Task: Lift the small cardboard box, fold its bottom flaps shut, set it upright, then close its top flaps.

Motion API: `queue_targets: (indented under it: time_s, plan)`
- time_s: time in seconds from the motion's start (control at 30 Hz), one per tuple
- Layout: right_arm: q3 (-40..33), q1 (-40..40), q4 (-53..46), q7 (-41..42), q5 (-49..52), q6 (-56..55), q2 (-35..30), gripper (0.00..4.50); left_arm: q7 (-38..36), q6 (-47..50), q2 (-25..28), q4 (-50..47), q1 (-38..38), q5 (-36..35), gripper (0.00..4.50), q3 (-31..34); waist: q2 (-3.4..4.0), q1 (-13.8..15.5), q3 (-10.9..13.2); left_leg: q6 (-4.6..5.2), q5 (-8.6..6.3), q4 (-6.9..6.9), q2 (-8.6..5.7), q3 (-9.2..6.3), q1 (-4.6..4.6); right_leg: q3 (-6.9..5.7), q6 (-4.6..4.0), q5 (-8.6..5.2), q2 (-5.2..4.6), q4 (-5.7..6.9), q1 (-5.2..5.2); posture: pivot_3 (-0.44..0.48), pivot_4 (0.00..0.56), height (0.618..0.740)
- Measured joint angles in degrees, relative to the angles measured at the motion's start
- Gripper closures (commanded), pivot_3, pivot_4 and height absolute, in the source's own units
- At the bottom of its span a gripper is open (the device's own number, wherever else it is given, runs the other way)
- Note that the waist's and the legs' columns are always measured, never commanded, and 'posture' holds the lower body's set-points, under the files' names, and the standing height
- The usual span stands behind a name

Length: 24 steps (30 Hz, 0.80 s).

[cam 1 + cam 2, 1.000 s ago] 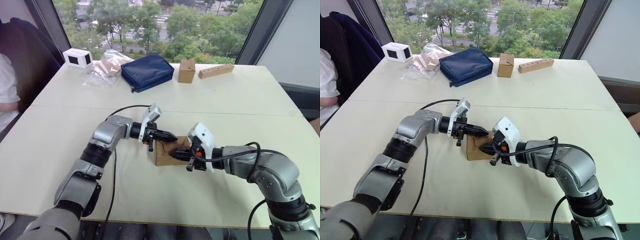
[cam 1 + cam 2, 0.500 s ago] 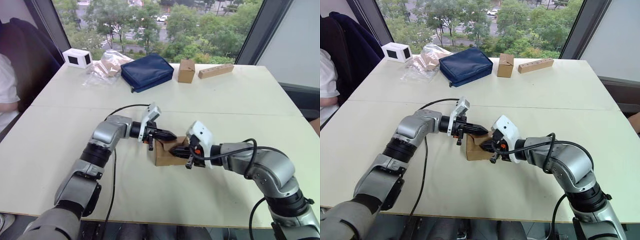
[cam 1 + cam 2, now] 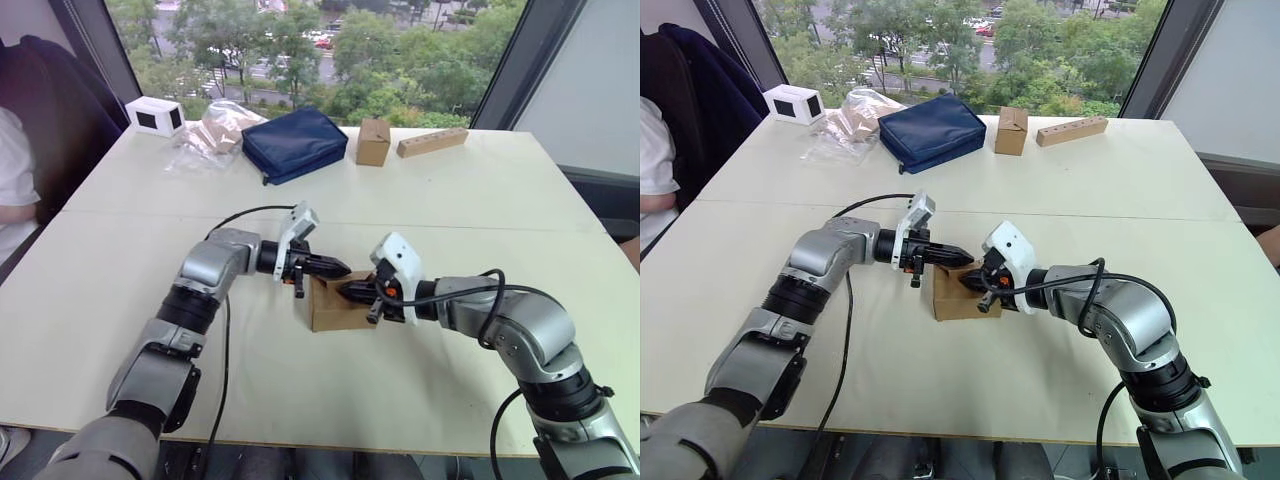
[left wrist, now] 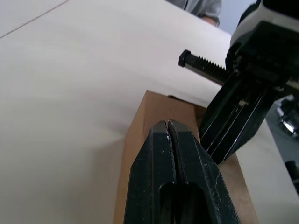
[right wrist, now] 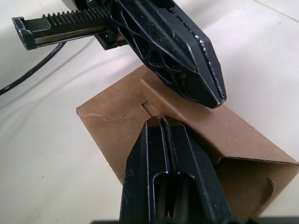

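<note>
The small cardboard box (image 3: pixel 333 310) stands upright on the table's near half. Its top flaps (image 5: pixel 187 116) are not yet flat, with a tuck slit showing. The bottom flaps are hidden beneath it. My left gripper (image 3: pixel 344 270) is shut and empty, reaching in from the left with its tip over the box's top rear edge. My right gripper (image 3: pixel 347 291) is also shut and empty. It comes in from the right, and its tip rests on the top face just in front of the left one. The left wrist view shows the left gripper (image 4: pixel 168 124) above the box (image 4: pixel 140 135).
Along the far edge sit a white box (image 3: pixel 155 116), a clear plastic bag (image 3: pixel 212 130), a blue pouch (image 3: pixel 295 144), a smaller sealed brown box (image 3: pixel 373 141) and a long wooden block (image 3: pixel 432 142). A black cable (image 3: pixel 245 214) trails behind my left arm. A person (image 3: pixel 14 170) sits at the left.
My right gripper has moved only slightly over the box's top, close to the left gripper. The left gripper has hardly moved.
</note>
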Motion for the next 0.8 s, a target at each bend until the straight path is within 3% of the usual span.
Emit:
queue_targets:
  time_s: [0.37,0.57,0.8]
  plan:
    - [-11.4,-1.3,-4.9,-1.4,8.4,5.6,-0.4,4.5,-1.3,-4.9,2.6,-5.1,3.1,2.6,4.49,-2.7,0.02,-0.1,0.0,0.0,0.0,-0.02,0.03,-0.01,0.05,0.03,-0.01,0.0,-0.21,0.0,0.02,0.0,0.15,0.74]
    - [-10.4,-1.7,-4.3,-2.0,7.5,4.7,-0.4,4.5,-0.6,-1.1,2.8,-7.1,3.1,1.3,4.49,-1.9,0.02,-0.1,0.0,0.0,-0.01,-0.03,0.01,0.01,0.03,0.03,-0.01,0.0,-0.21,0.0,0.01,0.0,0.15,0.74]
    - [-4.3,0.5,0.1,-1.6,1.9,-0.4,-0.5,4.5,0.3,5.9,6.2,-13.4,4.7,-2.9,4.49,1.8,0.02,-0.2,0.0,0.0,0.0,-0.05,0.01,0.0,0.0,0.03,-0.01,0.0,-0.05,0.0,-0.02,0.0,0.15,0.74]
